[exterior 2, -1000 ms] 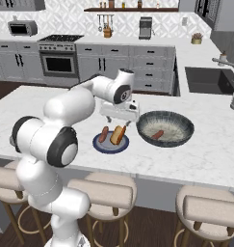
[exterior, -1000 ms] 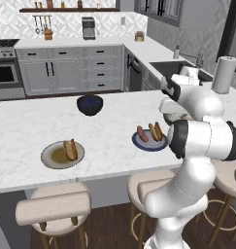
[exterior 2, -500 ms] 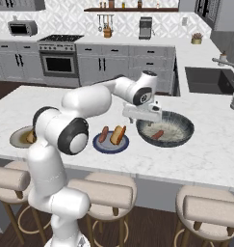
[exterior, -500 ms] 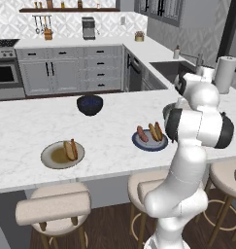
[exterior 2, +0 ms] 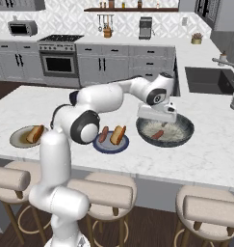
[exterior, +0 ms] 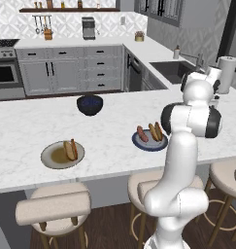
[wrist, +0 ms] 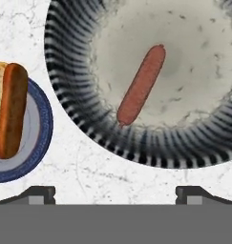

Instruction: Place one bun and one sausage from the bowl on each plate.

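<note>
Two plates are sitting on the marble island. The smaller blue plate [exterior 2: 110, 144] is carrying one bun [exterior 2: 118, 134] and one sausage [exterior 2: 104, 133], lying side by side. The larger beige plate [exterior: 52, 159], well apart toward the far end of the counter, is carrying the second bun [exterior: 70, 149]; whether anything else lies on it I cannot tell. The second sausage [wrist: 141, 85] is lying alone in the wide grey bowl [exterior 2: 181, 138], slanted across its pale middle, and the bowl is standing just beside the blue plate, not touching it.

So I am counting two buns, two sausages, two plates and one grey bowl. One deep dark-blue bowl [exterior: 90, 104] is standing apart nearer the back edge of the island.

The gripper [exterior 2: 156, 120] is hanging over the near rim of the grey bowl, its jaws spread wide with nothing between them; in the hand view both finger tips [wrist: 38, 194] are showing at the bottom, far apart, over bare marble.

No brand, label or writing is readable anywhere.
</note>
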Available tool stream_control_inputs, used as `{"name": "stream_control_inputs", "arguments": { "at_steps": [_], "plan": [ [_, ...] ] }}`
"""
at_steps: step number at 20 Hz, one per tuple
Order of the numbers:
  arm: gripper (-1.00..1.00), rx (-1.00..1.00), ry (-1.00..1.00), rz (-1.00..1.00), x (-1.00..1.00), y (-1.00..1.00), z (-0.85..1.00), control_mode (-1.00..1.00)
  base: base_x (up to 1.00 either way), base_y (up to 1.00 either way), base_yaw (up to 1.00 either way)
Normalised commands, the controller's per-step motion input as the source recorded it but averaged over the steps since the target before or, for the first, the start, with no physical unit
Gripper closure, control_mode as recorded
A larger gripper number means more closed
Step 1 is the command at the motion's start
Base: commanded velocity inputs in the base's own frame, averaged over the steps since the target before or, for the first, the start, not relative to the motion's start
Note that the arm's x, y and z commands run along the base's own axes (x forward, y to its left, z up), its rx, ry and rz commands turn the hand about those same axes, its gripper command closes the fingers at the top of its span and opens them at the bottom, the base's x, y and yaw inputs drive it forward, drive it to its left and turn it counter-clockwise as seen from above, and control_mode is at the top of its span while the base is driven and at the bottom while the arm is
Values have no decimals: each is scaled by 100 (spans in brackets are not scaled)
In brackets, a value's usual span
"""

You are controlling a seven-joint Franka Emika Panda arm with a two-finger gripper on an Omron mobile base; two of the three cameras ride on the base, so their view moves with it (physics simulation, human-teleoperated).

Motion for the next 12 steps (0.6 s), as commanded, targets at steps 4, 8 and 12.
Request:
{"name": "stream_control_inputs", "arguments": {
  "at_steps": [4, 8, 12],
  "plan": [
    [-100, 0, 4, 0, 25, -2, -42, -100, 0, 0, 0],
    [-100, 0, 4, -8, 39, 1, -20, -100, 0, 0, 0],
    [-100, 0, 6, -25, 36, 13, -9, -100, 0, 0, 0]
  ]
}}
